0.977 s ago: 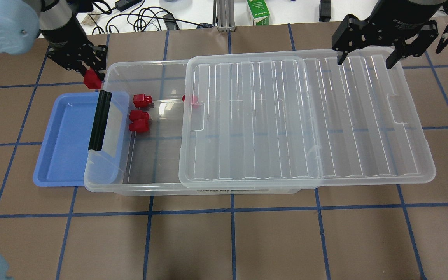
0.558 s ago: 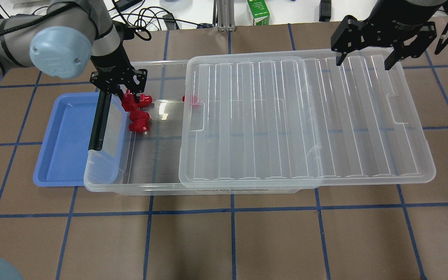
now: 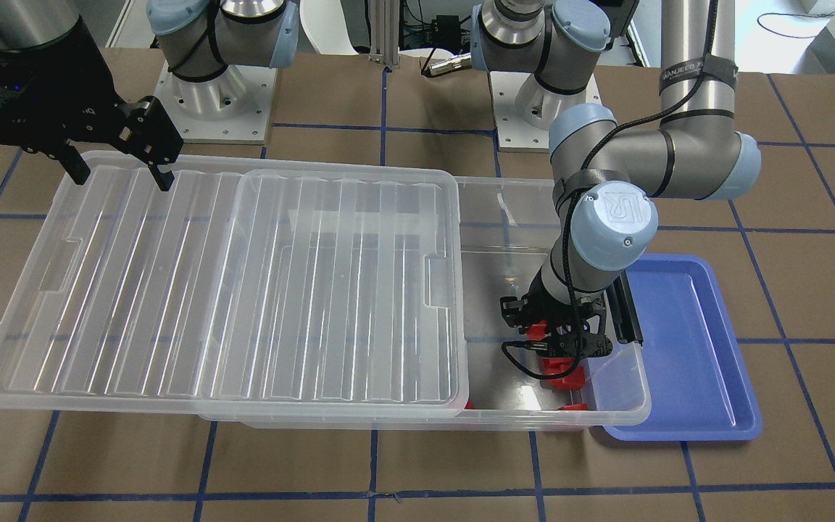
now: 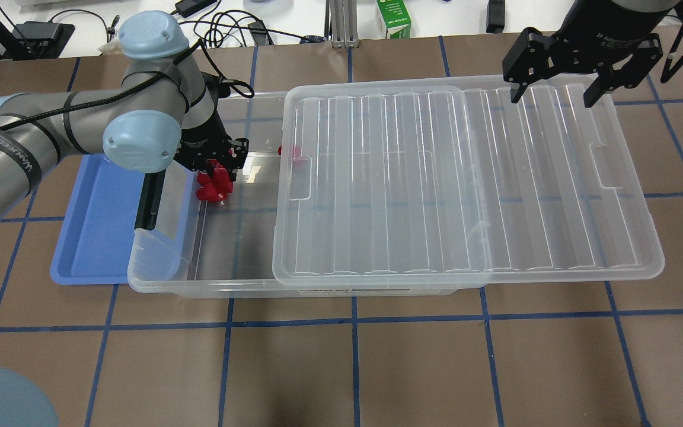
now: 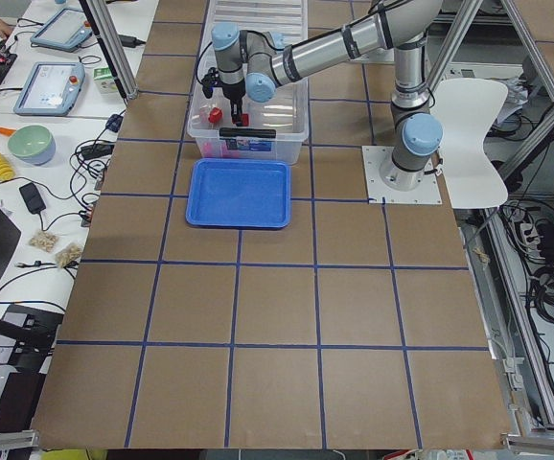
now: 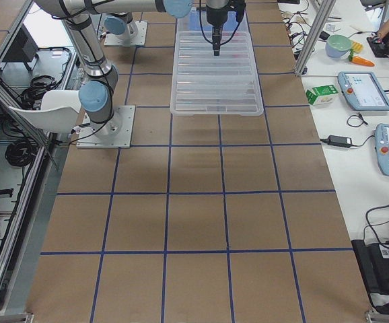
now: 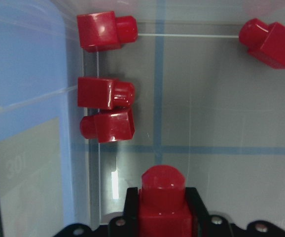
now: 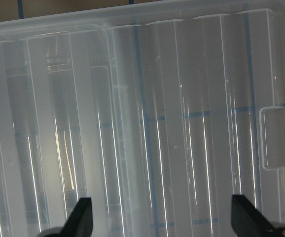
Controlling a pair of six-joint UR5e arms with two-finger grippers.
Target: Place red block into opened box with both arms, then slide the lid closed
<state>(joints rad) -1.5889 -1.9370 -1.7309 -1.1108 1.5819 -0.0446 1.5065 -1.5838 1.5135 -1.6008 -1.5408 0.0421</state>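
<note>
My left gripper (image 4: pixel 216 161) is down in the open end of the clear box (image 4: pixel 158 277), shut on a red block (image 7: pixel 162 197) that points stub forward. Three look-alike red blocks (image 7: pixel 105 93) lie just ahead of it by the box's end wall, and one more (image 7: pixel 270 43) lies farther in, under the lid's edge. The ribbed clear lid (image 4: pixel 555 178) covers most of the box and overhangs its right end. Above the lid's far right corner my right gripper (image 4: pixel 555 95) stands open, holding nothing; its fingertips (image 8: pixel 81 215) hover over the ribs.
A blue tray (image 4: pixel 92 225) lies partly under the box's left end, beside the black latch bar (image 4: pixel 149 201). A green carton (image 4: pixel 393 18) and cables sit beyond the table's far edge. Brown table with blue grid lines stretches in front.
My left arm has carried the red block from outside the box's far left corner over the rim and down into the open part. The right gripper has barely moved.
</note>
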